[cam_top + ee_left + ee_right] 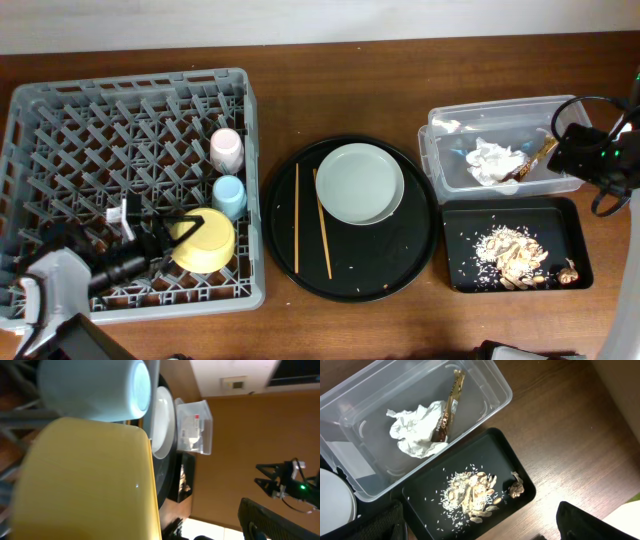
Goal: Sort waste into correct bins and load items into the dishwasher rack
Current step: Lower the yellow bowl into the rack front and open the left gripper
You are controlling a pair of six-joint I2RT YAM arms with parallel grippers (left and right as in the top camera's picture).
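Waste appears fully sorted: the crumpled tissue (415, 430) and the gold-brown wrapper (447, 410) are seen inside the clear tub (490, 385) at the table's right edge, and the food scraps (470, 492) are spread in the shallow black tray (512, 457) just beside it, toward the near edge. Along the right edge of the dishwasher rack (60, 120) the pink cup (227, 150), the blue cup (229, 195) and the yellow bowl (205, 240) are lined up, the bowl nearest the rack's front right corner. Only the plate (359, 183) is left unloaded, on the far right part of the round black tray (400, 270), with two chopsticks (322, 225) laid beside it. The left gripper (160, 232) is pressed close against the bowl, and its jaws are spread wide. The right gripper (480, 525) is held wide and empty over the two bins. Trouble is most likely at the bowl: if a finger is caught on its rim as the arm is drawn back, the bowl could be tipped off the pegs or knocked into the blue cup. The plate, flat and thin-rimmed, could be pushed along the tray rather than lifted, and the chopsticks swept off with it.
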